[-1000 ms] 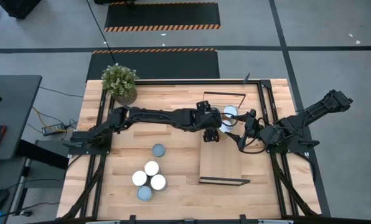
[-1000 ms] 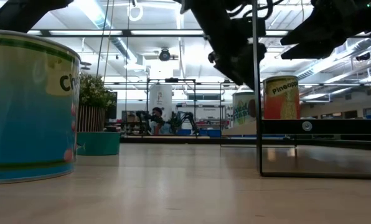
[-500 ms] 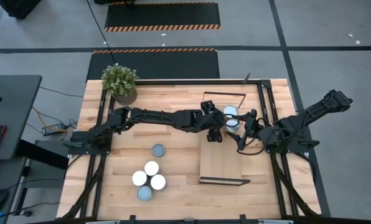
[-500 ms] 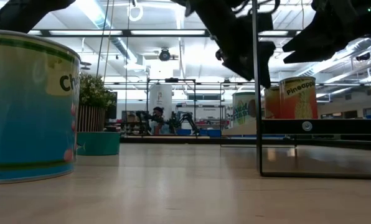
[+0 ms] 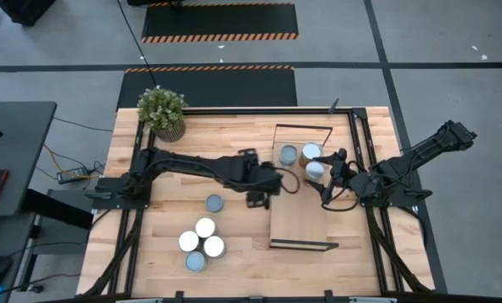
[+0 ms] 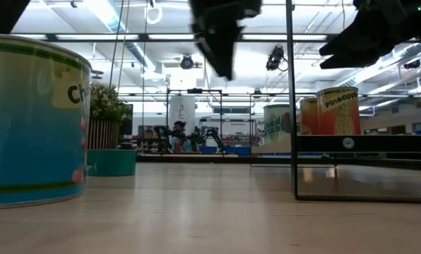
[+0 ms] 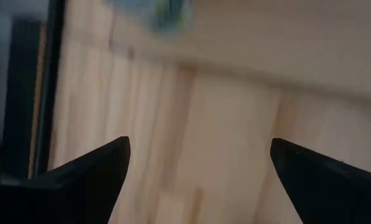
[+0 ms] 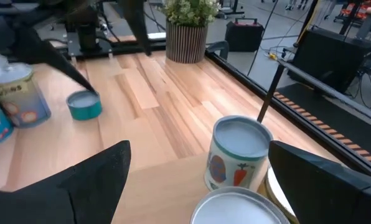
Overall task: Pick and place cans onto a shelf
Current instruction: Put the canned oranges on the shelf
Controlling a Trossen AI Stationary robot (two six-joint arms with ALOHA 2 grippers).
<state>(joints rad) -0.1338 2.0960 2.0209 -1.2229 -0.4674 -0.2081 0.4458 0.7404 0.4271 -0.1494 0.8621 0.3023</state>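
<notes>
- From overhead, the shelf lies right of the frame's centre, a light-wood board with thin black frames at its upper and lower short ends.
- Three cans sit on the shelf's upper end: a blue-grey top at left, a white top just beside it, and another white top slightly lower right, all close together.
- In the low view these show at the right as labelled tins on the shelf board, one with a pineapple label.
- The left gripper hangs over bare table just left of the shelf's edge, below and left of the shelved cans. Its fingers are spread wide with nothing between them, only wood below.
- The right gripper waits over the shelf's right side, just right of the lowest shelved can. Its fingers are also spread wide and hold nothing; two shelved cans sit just ahead of them.
- A lone blue-topped can stands on the table left of centre.
- Lower left of that, four more cans cluster tightly: three white tops and one blue-grey top at the bottom.
- One of them fills the left of the low view as a big blue tin.
- A potted plant stands at the table's upper left corner.
</notes>
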